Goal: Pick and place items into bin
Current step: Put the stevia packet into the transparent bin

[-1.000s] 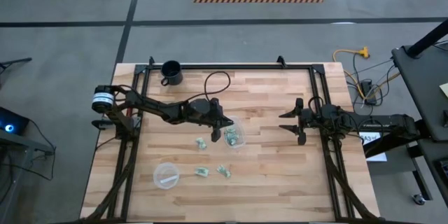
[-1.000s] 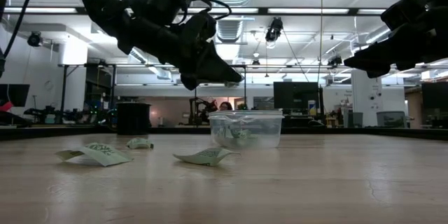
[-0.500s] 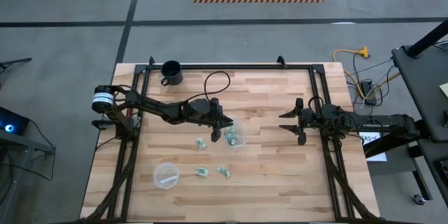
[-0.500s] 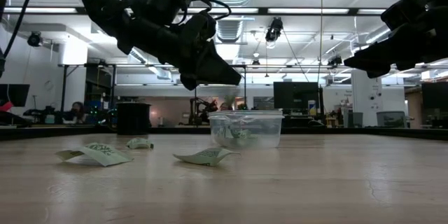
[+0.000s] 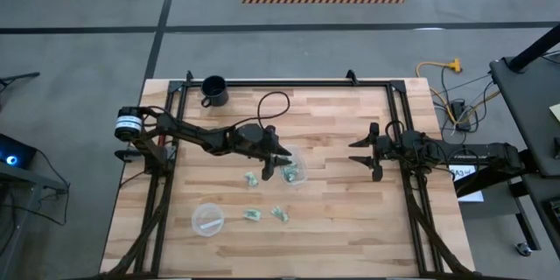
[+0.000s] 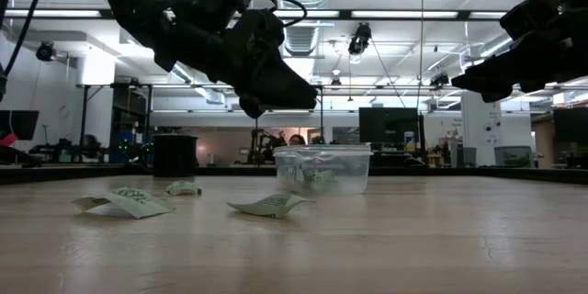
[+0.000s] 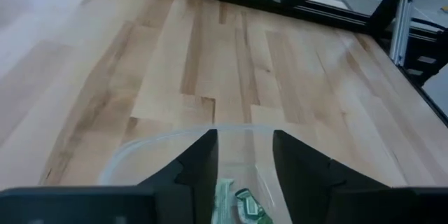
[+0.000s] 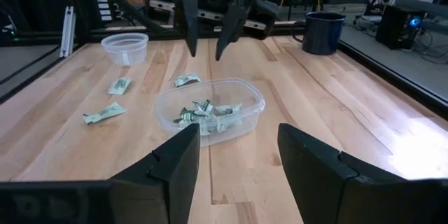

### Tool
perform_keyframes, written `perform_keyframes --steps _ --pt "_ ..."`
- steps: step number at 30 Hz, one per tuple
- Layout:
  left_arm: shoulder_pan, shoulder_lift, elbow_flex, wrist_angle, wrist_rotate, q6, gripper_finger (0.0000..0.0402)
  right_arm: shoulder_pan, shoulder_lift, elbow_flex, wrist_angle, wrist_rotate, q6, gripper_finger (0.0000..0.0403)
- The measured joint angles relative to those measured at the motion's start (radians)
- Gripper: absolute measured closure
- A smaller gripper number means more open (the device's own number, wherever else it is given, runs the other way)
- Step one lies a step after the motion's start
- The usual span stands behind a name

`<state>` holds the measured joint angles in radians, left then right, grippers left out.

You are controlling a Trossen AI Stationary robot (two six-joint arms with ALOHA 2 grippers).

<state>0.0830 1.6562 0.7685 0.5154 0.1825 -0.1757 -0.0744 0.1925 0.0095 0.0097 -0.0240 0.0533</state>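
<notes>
The bin (image 5: 294, 171) is a clear rectangular tub standing near the table's middle, with several pale-green wrapped items (image 8: 204, 115) inside. Three more items (image 5: 251, 178) (image 5: 252, 215) (image 5: 280, 214) lie loose on the wood on its near-left side. My left gripper (image 5: 282, 159) hovers open just above the bin's rim (image 7: 161, 142), with nothing between its fingers (image 8: 187, 21). My right gripper (image 5: 362, 157) waits open at the table's right, clear of everything, facing the bin (image 8: 210, 108).
A black mug (image 5: 213, 90) stands at the far left corner. A round clear cup (image 5: 207, 220) with a white strip sits near the front left. A black cable (image 5: 271, 101) loops over the left arm. Bare wood lies between the bin and my right gripper.
My left gripper has opened while staying above the bin: its fingertips stood together a second ago and stand apart now. The loose items and the bin have kept their places.
</notes>
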Motion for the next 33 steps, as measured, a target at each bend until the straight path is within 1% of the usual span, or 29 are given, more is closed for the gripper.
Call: perform_keyframes --steps 14,18,21,27,33 --pt "0.000 -0.001 0.000 0.000 0.001 0.000 0.0187 0.000 0.000 0.000 0.000 0.000 0.000 0.0220" --pt "0.000 -0.001 0.000 0.000 0.001 0.000 0.0166 0.000 0.000 0.000 0.000 0.000 -0.008 0.0220" --pt "0.000 -0.002 0.000 -0.001 0.003 0.000 0.0157 0.000 0.000 0.000 0.000 0.000 -0.002 0.0220" --pt "-0.012 -0.005 0.004 0.000 0.029 0.008 0.0154 0.000 0.000 0.000 0.000 0.000 0.000 0.0220" --pt "-0.050 -0.006 0.042 0.001 0.127 0.079 0.0154 0.000 0.000 0.000 0.000 0.000 -0.003 0.0220"
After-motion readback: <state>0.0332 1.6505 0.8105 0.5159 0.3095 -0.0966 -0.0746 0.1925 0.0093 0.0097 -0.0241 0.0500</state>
